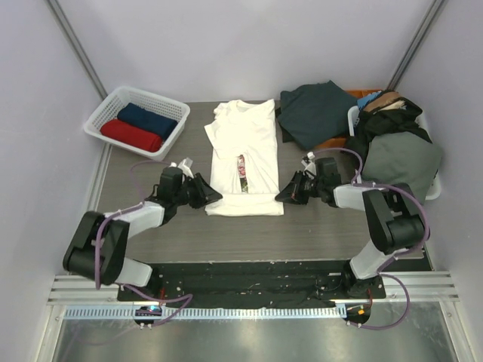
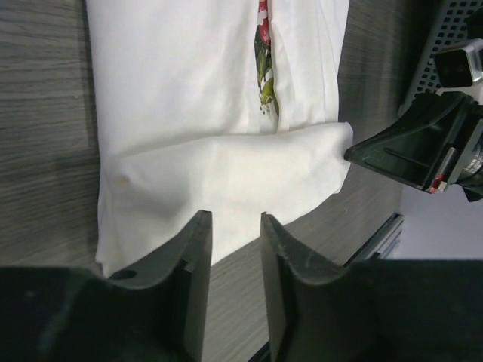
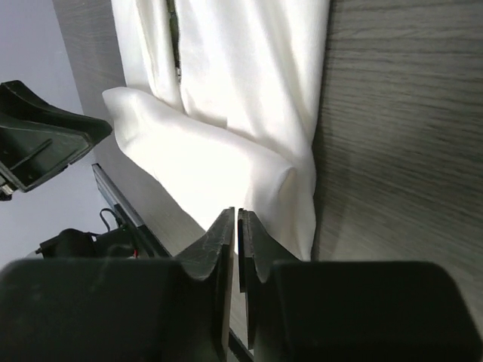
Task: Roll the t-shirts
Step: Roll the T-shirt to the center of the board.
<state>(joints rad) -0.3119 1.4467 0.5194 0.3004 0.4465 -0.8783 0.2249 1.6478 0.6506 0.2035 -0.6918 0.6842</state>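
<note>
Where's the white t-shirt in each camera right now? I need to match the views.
Top external: white t-shirt mid-frame, lying lengthwise.
Left wrist: fills the upper middle.
Right wrist: upper centre.
Shared landmark: its folded-over bottom hem, visible in all three.

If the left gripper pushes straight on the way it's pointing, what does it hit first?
The left gripper would first meet the turned-up near fold of the cream t-shirt, apparently just ahead of its open fingertips.
</note>
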